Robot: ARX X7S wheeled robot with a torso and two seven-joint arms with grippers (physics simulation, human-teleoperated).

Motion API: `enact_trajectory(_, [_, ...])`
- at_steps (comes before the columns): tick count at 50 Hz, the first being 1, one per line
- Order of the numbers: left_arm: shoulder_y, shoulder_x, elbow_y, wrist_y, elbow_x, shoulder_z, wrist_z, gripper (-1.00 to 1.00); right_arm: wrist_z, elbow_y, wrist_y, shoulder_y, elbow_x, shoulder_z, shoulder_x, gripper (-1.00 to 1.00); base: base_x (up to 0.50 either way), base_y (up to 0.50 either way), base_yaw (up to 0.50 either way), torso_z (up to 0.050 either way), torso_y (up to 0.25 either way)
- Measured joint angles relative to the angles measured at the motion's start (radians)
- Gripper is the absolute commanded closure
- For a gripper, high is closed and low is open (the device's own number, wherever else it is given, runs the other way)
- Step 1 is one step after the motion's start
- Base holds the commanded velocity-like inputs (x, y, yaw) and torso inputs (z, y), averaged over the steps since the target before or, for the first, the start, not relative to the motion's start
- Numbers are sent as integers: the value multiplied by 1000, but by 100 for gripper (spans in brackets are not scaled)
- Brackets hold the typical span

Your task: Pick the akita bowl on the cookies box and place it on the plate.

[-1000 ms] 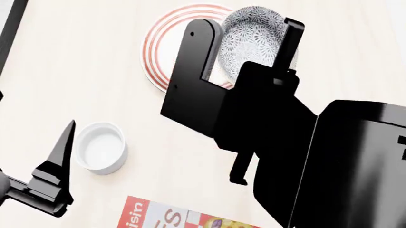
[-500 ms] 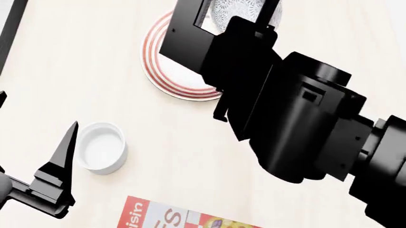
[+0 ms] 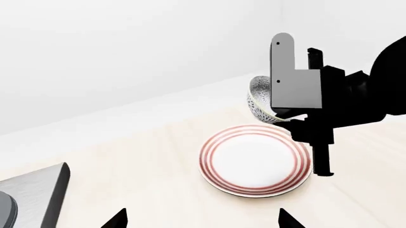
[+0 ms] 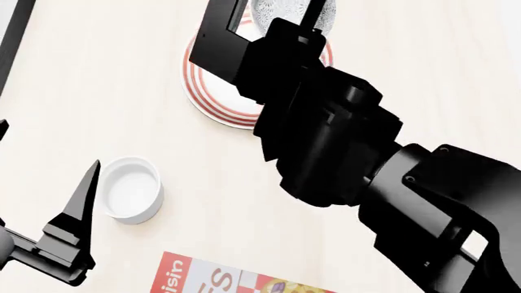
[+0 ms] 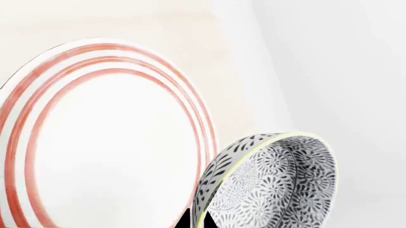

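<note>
My right arm has reached farther over the table, carrying the bowl (image 3: 260,99) to the plate's (image 3: 254,161) far edge. My right gripper (image 3: 288,107) pinches its rim; the left gripper (image 4: 77,213) idles, spread. Next: centre, lower, release.

Red-ringed white plate (image 3: 255,162) – grey-speckled akita bowl (image 5: 273,185)
</note>
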Motion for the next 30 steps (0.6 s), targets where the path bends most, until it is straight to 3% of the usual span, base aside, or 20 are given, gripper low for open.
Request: enact_trajectory(30, [23, -13, 4, 36, 13, 10, 12, -100, -26, 244, -173, -111, -75, -30, -138, 100, 0, 0, 0, 0, 1])
